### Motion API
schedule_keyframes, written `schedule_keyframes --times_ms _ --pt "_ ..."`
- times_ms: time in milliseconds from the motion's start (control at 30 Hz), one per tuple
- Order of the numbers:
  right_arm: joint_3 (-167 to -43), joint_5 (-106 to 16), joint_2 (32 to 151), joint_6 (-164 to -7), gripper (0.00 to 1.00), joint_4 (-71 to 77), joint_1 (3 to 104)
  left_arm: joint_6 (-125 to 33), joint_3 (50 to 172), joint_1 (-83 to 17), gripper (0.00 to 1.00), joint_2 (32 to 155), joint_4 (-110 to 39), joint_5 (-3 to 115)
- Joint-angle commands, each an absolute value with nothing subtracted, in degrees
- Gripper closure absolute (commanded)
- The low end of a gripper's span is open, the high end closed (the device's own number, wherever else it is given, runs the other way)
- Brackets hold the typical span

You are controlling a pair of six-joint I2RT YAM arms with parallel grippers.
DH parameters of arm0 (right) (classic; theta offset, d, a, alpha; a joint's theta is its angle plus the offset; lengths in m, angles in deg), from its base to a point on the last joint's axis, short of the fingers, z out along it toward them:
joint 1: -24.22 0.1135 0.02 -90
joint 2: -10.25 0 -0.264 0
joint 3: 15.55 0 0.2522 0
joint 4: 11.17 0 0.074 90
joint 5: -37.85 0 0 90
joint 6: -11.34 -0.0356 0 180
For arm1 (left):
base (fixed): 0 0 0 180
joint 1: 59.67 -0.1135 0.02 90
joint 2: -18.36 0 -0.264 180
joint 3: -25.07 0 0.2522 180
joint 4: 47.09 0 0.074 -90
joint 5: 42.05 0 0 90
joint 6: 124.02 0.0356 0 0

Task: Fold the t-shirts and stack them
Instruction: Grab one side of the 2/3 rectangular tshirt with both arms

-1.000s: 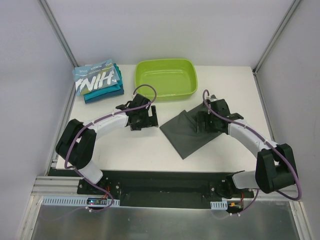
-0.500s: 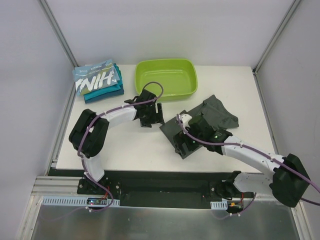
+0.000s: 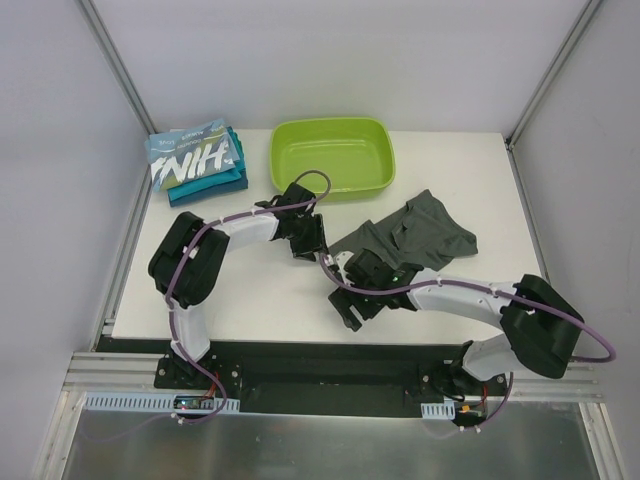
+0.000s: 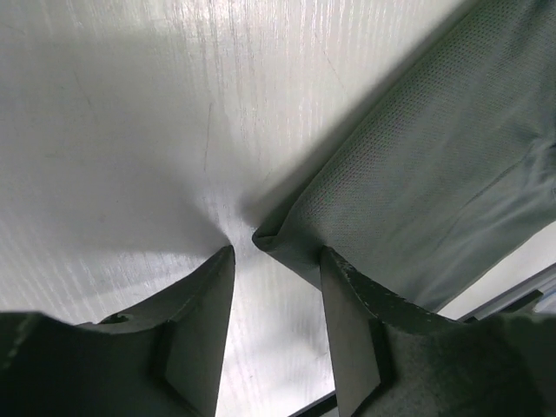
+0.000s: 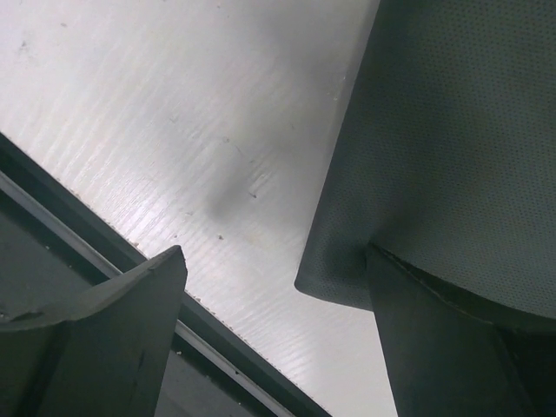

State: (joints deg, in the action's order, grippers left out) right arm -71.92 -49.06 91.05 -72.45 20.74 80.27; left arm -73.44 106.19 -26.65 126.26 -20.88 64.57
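Dark grey t-shirt (image 3: 425, 228) rumpled on desk (image 3: 250, 290), one corner between parted left gripper (image 4: 276, 254) fingers, another beside right gripper (image 5: 276, 265), spread wide

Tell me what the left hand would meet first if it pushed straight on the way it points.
The left hand would likely meet the corner of the dark grey t-shirt between its open fingers, then the table beneath.

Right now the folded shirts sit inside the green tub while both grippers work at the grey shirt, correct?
Not quite. The top view shows the folded shirts stacked on the table, left of the green tub, not inside it. The left gripper and right gripper are indeed at the grey shirt.
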Motion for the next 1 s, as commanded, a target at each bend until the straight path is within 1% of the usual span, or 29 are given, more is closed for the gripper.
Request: schedule_keyframes --times_ms 0,67,267,367,400,433,500,600,667,733,767,867,933,967 --pt "-75.4 -51.5 92.7 -73.7 0.17 23.7 80.8 -73.6 106.8 -26.3 0.59 128.1 -21.6 66.9" --pt "-75.5 -51.8 93.4 -74.3 0.18 24.6 81.1 -73.6 107.1 -26.1 0.59 128.7 -21.7 67.0" --pt "-75.2 -56.5 94.7 -76.6 0.25 27.0 81.2 -73.8 108.0 -25.5 0.71 130.2 -21.7 67.3" --pt "-75.3 -57.5 95.2 -77.3 0.30 27.5 81.2 -73.9 107.8 -25.5 0.82 130.6 -21.6 66.4" --pt "-75.4 -57.5 95.5 -77.3 0.33 27.6 81.1 -74.0 107.7 -25.5 0.86 130.6 -21.6 66.0" --pt "-75.3 -57.7 95.8 -77.3 0.39 27.7 81.2 -74.1 107.7 -25.5 0.92 130.5 -21.6 65.6" --pt "-75.5 -58.6 96.4 -77.8 0.44 28.2 81.2 -73.9 107.7 -25.5 1.00 130.4 -21.7 65.7" --pt "-75.5 -59.0 97.5 -78.4 0.53 28.7 81.2 -73.8 107.4 -25.5 1.00 130.0 -21.6 65.4" --pt "-75.5 -59.3 97.9 -78.5 0.64 28.7 81.3 -73.7 106.7 -25.5 1.00 128.9 -21.6 64.6" --pt "-75.5 -59.2 98.1 -78.6 0.72 28.7 81.4 -73.6 105.5 -25.5 1.00 127.1 -21.6 63.4" --pt "-75.5 -59.0 98.1 -78.6 0.78 28.7 81.7 -73.7 104.9 -25.5 1.00 126.3 -21.6 63.0" --pt "-75.4 -55.8 97.5 -78.6 0.91 26.9 83.0 -74.1 102.8 -25.6 1.00 123.6 -21.6 62.1" --pt "-75.1 -52.8 96.6 -78.6 0.95 24.8 83.5 -73.9 101.5 -25.6 1.00 121.8 -21.5 61.7" --pt "-75.0 -49.2 96.0 -78.6 0.96 23.6 83.8 -73.9 100.6 -25.7 1.00 120.3 -21.3 61.0"
